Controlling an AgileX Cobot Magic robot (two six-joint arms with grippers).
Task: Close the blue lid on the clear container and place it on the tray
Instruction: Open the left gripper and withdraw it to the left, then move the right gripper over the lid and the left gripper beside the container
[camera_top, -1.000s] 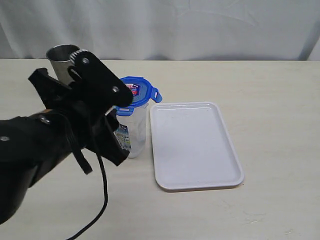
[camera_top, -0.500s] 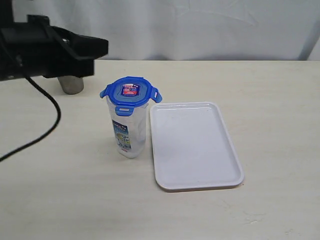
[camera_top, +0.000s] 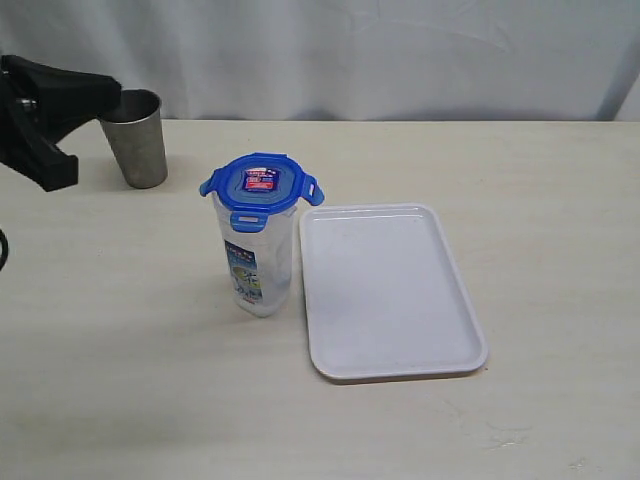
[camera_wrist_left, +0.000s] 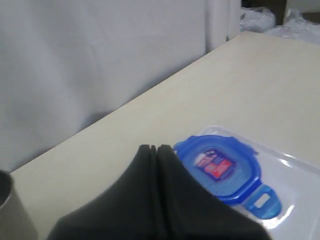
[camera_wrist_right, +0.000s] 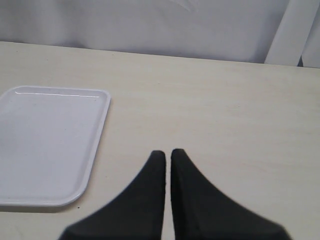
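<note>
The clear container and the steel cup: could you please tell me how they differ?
The clear container is see-through plastic with a printed label; the steel cup is plain, opaque metal. The clear container is capped by the blue lid; the steel cup is open-topped. The clear container stands right beside the tray; the steel cup stands farther back. Both stand upright.

The container (camera_top: 258, 270) stood upright on the surface (camera_top: 540, 190), just beside the tray's (camera_top: 400, 300) left edge, toward its far end. The lid (camera_top: 260, 187) sat on top of the container. A steel cup (camera_top: 135, 140) stood behind and left of the container, well apart. My left end effector (camera_wrist_left: 156, 148) hung near the cup; my right end effector (camera_wrist_right: 164, 153) hung over the surface, apart from the tray.
</note>
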